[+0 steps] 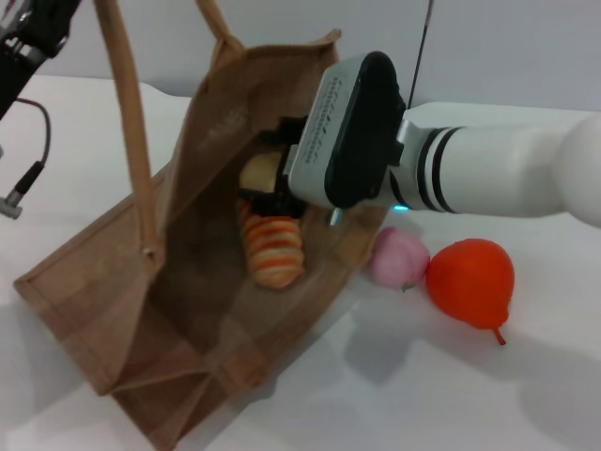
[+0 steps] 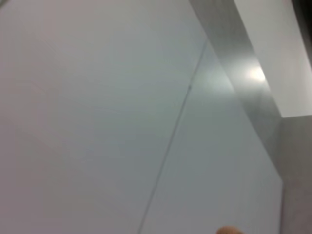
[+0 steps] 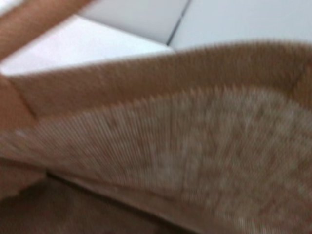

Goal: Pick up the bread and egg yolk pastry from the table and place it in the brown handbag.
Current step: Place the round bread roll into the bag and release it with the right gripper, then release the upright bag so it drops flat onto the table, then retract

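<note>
a: what's in the bag (image 1: pixel 113 310)?

b: it lies open on the table (image 1: pixel 451 395), filling the left and centre of the head view. the bread (image 1: pixel 273 247) is inside it, near frame centre, long axis running roughly top to bottom of the frame, one end toward the bag's mouth and the other toward its base.

a: and the pastry (image 1: pixel 261 171)?

b: also inside the bag's mouth, just above the bread, a pale round shape at the tip of the right gripper (image 1: pixel 272 178). the dark fingers are opening around it, though the gripper body hides most of them.

a: the left gripper?

b: only its arm shows at the upper left of the head view, beside a raised handle (image 1: pixel 131 122). i cannot tell how its fingers stand.

a: do the wrist views add anything?

b: the right wrist view shows only the bag's woven wall (image 3: pixel 195 141) up close, no food. the left wrist view shows pale blank surfaces, and a bit of the bag's handle at the bottom edge.

a: outside the bag?

b: a pink ball (image 1: pixel 399 258) and an orange fruit (image 1: pixel 471 282), touching, at the right.
</note>
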You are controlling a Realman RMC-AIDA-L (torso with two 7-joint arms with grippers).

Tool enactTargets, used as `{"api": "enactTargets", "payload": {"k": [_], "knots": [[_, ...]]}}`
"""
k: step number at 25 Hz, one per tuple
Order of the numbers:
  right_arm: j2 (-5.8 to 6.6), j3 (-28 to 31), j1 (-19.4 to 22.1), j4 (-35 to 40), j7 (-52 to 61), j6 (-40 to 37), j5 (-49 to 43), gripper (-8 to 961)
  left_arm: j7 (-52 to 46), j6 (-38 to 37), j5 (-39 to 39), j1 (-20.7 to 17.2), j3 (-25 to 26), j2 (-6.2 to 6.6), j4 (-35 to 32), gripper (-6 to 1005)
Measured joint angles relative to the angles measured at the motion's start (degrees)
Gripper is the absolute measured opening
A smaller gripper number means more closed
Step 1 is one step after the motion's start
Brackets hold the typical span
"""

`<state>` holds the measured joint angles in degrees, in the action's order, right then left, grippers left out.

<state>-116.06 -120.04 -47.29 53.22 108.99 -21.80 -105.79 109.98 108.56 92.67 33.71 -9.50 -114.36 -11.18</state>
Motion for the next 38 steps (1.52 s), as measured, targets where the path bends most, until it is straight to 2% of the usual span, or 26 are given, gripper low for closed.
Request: {"api": "enactTargets", "payload": {"k": [8,10,14,16,20,26,31,34,38], "knots": [[0.62,0.1,10.3,13.6,-4.0,-0.2,-0.2,778,2.1,-2.6,1.4,-2.3,2.9,0.00,0.0,171],[0.69,0.2,11.5,15.1,-4.5,-0.2,-0.2,813,2.6,-3.4,1.4,-2.8,4.4,-0.13,-0.2,172],[0.66,3.1,19.4,22.7,-9.0,0.3,0.1,883,4.3,-4.8,1.4,-3.9,7.6,-0.53,-0.4,172],[0.63,4.7,23.6,26.5,-10.6,0.4,0.2,883,5.3,-5.5,1.4,-4.4,9.2,-0.72,-0.4,173],[0.66,8.8,28.3,30.5,-11.1,0.5,1.4,882,7.6,-7.2,1.4,-5.3,12.2,-1.39,-0.4,173],[0.71,15.6,31.3,30.9,-13.6,-0.1,7.6,880,12.6,-12.8,-0.9,-3.5,11.8,-1.82,-0.2,174],[0.65,22.2,33.4,29.2,-20.3,-2.2,18.7,878,21.5,-17.7,-3.7,-1.4,11.8,-2.01,2.0,175],[0.52,30.0,34.2,25.2,-26.1,-10.5,28.1,876,26.3,-21.6,-5.4,0.0,11.8,-2.01,4.2,175],[0.50,44.9,33.1,12.3,-35.6,-32.2,42.2,875,29.2,-25.5,-9.8,1.5,11.8,-2.06,5.5,337]]}}
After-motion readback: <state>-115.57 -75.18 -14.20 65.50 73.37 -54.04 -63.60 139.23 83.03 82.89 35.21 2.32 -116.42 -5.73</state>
